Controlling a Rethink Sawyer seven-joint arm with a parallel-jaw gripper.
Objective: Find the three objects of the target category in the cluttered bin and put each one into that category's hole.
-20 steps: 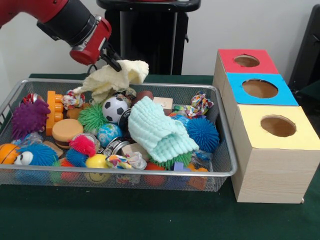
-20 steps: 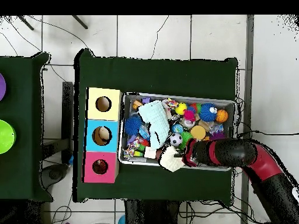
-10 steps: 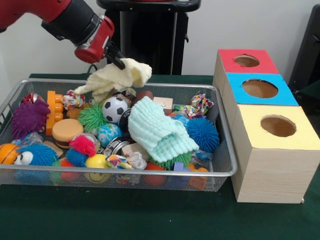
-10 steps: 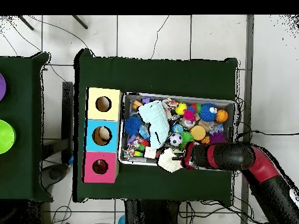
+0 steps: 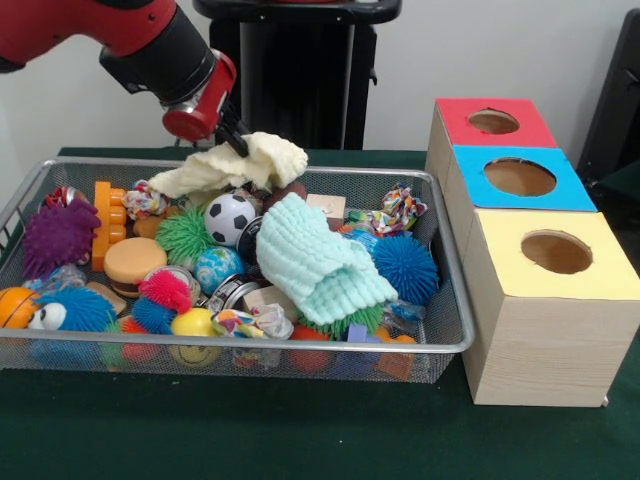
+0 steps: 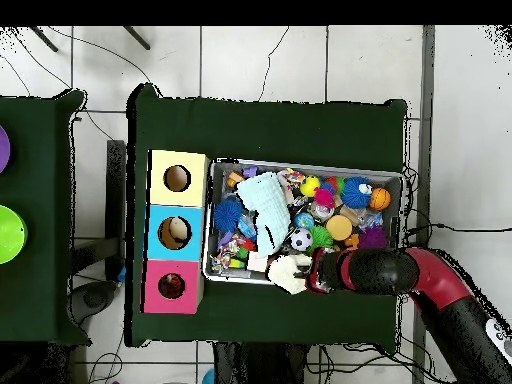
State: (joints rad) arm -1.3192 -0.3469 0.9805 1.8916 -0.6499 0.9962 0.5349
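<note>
The gripper pinches a yellow cloth at its upper right. The cloth's long axis slopes down-left over the bin rim.

Both views are evenly and brightly lit by soft, diffuse room light, with no strong direction to it. In the front view the wire bin throws only a faint, soft shadow onto the dark green bench, and the row of wooden boxes shades a thin strip at its base. The red arm shell carries mild sheen, without hard glare. The white wall behind looks flat and slightly grey. The overhead view renders small toys softly, with fine detail lost.
</note>
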